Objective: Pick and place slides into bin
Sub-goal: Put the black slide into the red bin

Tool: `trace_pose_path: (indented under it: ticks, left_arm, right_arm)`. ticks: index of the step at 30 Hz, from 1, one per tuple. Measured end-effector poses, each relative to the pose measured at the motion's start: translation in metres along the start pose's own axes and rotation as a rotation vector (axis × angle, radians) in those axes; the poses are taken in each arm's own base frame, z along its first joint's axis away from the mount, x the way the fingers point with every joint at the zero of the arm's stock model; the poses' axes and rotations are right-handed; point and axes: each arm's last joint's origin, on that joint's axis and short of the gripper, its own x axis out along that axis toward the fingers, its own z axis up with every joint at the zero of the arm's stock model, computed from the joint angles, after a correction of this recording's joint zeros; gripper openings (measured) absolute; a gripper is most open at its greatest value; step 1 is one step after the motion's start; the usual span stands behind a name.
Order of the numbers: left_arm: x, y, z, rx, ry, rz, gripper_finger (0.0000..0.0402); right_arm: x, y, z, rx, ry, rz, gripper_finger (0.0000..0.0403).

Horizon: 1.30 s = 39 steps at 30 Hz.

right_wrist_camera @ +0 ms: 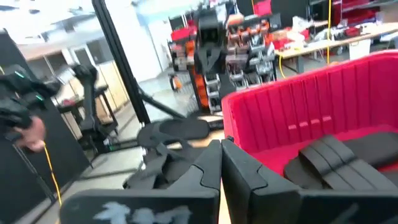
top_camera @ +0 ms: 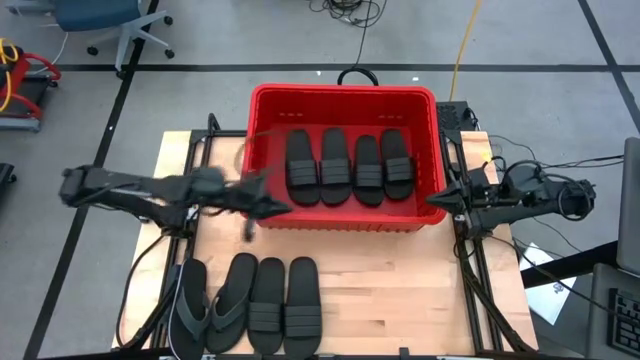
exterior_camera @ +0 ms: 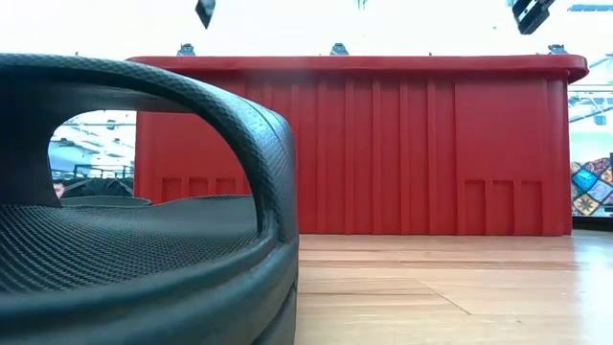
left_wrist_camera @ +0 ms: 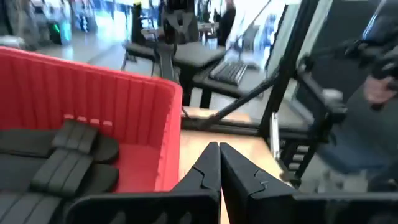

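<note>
The red bin (top_camera: 345,100) stands at the table's far middle and holds several black band-strap slides (top_camera: 350,165) lying side by side. Several more slides (top_camera: 250,305) lie in a row at the near edge: two thong flip-flops on the left, two band-strap ones on the right. My left gripper (top_camera: 283,208) is shut and empty, above the bin's near-left corner. My right gripper (top_camera: 432,200) is shut and empty, at the bin's near-right corner. The low view shows a near slide (exterior_camera: 144,211) close up and the bin's near wall (exterior_camera: 383,153).
Bare wooden table (top_camera: 400,290) lies between the bin and the near row and to the right of the row. Black frame rails (top_camera: 465,260) run along both table sides. Cables and a chair are on the floor beyond the table.
</note>
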Motion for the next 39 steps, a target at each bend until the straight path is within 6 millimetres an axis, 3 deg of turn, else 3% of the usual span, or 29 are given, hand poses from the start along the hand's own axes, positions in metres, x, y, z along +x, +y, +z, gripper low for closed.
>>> trace_pose_path:
  ticks: [5, 11, 24, 39]
  left_arm:
    - [-0.041, 0.002, -0.037, -0.061, -0.104, 0.129, 0.0]
    - [-0.06, 0.002, -0.051, -0.105, -0.106, 0.133, 0.0]
    - [-0.074, -0.003, -0.048, -0.141, -0.146, 0.141, 0.0]
    - [-0.074, -0.003, -0.047, -0.183, -0.154, 0.13, 0.001]
  right_arm:
    - [-0.001, -0.001, 0.002, 0.044, -0.032, -0.032, 0.0]
    - [0.0, -0.001, 0.002, 0.048, -0.035, -0.041, 0.0]
    - [-0.001, -0.001, 0.003, 0.04, -0.039, -0.032, 0.0]
    - [-0.001, 0.001, 0.004, 0.054, -0.043, -0.002, 0.0]
